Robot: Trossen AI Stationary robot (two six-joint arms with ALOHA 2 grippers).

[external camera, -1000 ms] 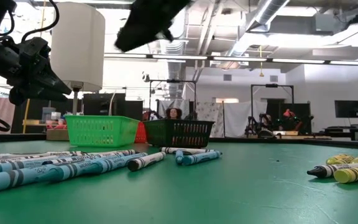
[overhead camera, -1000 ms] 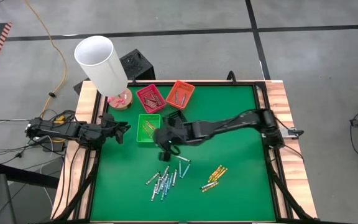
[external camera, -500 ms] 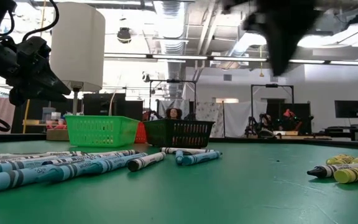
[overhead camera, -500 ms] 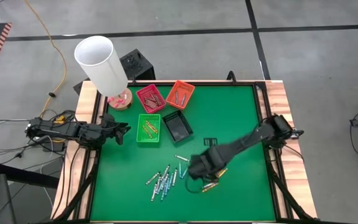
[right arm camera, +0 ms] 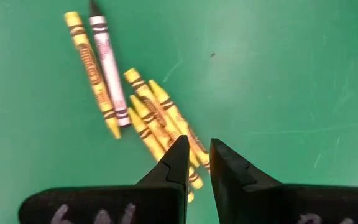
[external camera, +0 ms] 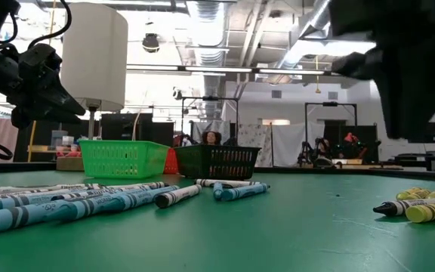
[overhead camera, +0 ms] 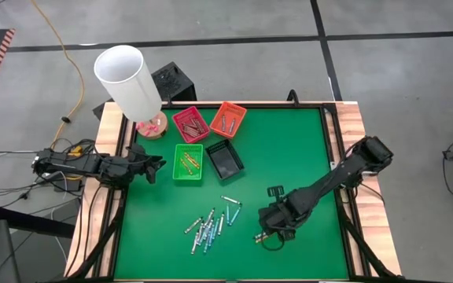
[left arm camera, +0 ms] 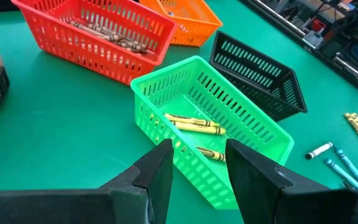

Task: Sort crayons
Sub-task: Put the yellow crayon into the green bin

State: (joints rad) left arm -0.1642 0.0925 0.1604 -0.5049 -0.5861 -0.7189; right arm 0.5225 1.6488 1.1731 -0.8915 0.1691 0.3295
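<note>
**Yellow crayons under the right gripper**

Yellow crayons (right arm camera: 151, 112) lie loose near the table's front edge, one grey-white stick among them. The right gripper (right arm camera: 196, 163) hangs just above, fingers a narrow slit apart and pinching nothing, apparently lined up to take one stick. The green tray (overhead camera: 188, 163) already holds yellows. The left gripper (left arm camera: 197, 168) waits spread at the left edge.

You have four small trays on the bench, one each in red (overhead camera: 190, 123), orange (overhead camera: 227, 119), green (overhead camera: 188, 163) and black (overhead camera: 225, 159), three yellow crayons (left arm camera: 194, 125) showing in the green one, two arms, and one white cylinder (overhead camera: 127, 79).
</note>
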